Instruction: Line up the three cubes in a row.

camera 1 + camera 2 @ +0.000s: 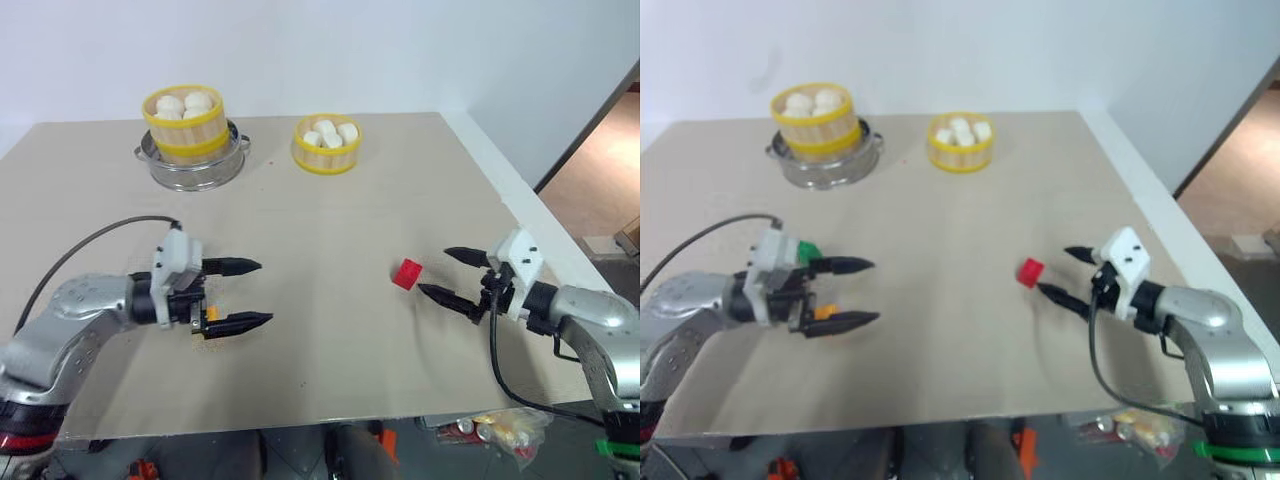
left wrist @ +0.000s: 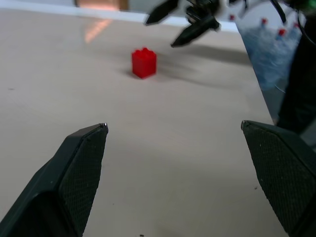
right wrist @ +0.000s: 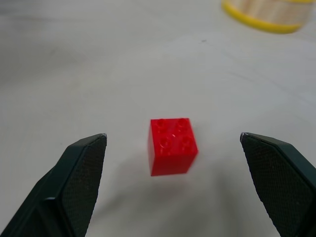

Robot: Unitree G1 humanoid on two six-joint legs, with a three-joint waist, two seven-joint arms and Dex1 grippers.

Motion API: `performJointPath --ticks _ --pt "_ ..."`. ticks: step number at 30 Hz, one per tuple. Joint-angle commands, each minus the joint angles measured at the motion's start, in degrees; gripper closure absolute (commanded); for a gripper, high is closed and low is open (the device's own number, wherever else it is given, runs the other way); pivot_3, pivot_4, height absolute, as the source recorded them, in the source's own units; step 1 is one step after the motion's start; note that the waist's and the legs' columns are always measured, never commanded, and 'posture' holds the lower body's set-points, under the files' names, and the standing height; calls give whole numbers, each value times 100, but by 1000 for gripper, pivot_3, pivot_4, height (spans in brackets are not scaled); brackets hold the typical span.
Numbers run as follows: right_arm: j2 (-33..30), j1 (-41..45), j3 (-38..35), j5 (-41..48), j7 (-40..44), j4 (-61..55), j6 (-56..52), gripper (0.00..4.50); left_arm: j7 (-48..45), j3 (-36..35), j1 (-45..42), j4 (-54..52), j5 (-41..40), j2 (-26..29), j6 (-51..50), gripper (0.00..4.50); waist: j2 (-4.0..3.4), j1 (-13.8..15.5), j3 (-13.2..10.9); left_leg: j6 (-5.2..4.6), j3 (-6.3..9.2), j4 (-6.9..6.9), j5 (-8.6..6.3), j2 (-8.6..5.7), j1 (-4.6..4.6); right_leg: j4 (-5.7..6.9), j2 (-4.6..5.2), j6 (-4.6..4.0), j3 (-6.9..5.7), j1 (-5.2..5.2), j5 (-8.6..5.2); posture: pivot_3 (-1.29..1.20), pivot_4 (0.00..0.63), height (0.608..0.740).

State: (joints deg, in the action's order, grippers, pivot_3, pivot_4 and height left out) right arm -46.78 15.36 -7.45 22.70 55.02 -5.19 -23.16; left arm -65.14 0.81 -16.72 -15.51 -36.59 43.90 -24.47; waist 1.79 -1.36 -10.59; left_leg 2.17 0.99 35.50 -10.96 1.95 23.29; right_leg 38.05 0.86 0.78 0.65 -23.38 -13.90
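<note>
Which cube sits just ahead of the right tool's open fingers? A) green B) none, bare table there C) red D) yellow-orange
C: the red cube stands on the table just ahead of the open right tool, untouched; the green cube and yellow-orange cube lie over by the left tool.

The left arm, a silver-grey limb ending in a white wrist block, reaches in from the near left, and its left gripper (image 1: 243,293) of two black pointed fingers points toward the right, roughly level above the table, with the jaws spread wide and nothing between them. The right arm, built alike, comes in from the near right. Its right gripper (image 1: 447,274) points toward the left, jaws likewise wide apart and empty.
</note>
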Motion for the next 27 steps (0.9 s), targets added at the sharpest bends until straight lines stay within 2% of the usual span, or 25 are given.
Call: performJointPath --ticks 1,8,15,16,24,27 --pt "-56 443 203 -52 291 375 -20 0 -246 200 -249 211 196 -109 188 13 2 4 -1 -1 1 0 -1 0 5 0 -1 3 1 -2 1 0 150 740" --pt "45 913 665 -345 622 1085 199 0 -416 406 -477 375 510 -339 363 13 2 13 -1 -28 -4 2 -17 -3 10 -1 1 18 12 -4 -11 0 150 740" --pt "248 1124 843 -450 616 1487 -6 0 -343 341 -230 217 679 -393 431 13 1 0 -1 -31 -9 8 -19 -2 5 5 0 18 20 -4 -10 0 150 740" --pt "287 1160 851 -457 592 1524 -38 531 -337 325 -188 200 696 -386 447 0 1 0 -1 -31 -9 9 -19 -2 4 6 0 18 21 -3 -9 0 150 740" --pt "506 1382 945 -652 503 1766 -52 3233 -268 212 -51 221 783 -352 560 0 1 10 -1 -31 -9 19 -19 -2 5 9 -1 20 23 -1 -5 0 150 740" --pt "483 1417 1005 -846 514 1794 271 3246 -241 179 -20 206 786 -350 586 0 1 11 -1 -31 -12 22 -19 -4 5 9 1 22 26 0 -4 0 150 740"
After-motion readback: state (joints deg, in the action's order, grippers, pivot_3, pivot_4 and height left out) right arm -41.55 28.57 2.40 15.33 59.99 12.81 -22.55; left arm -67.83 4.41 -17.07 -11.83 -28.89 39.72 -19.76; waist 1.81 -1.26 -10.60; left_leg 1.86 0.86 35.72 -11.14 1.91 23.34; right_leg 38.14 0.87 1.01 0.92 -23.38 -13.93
